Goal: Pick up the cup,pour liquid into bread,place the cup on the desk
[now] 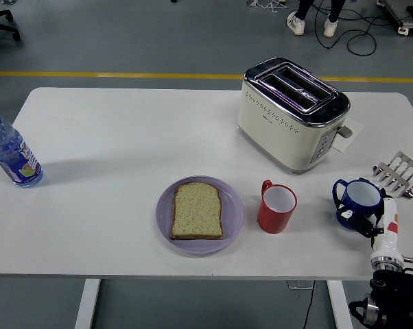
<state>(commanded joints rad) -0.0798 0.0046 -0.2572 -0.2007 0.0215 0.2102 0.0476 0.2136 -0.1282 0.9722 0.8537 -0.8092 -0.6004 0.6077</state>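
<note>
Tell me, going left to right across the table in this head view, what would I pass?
Bottle → purple plate with bread → red cup → toaster, farther back → blue cup → metal rack. The robot's right hand sits by the blue cup.

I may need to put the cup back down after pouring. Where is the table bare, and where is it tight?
Bare: the wide stretch between the water bottle and the purple plate, and the far-left top beside the toaster. Tight: the right end, where the red cup, blue cup, metal rack and right hand sit close together.
</note>
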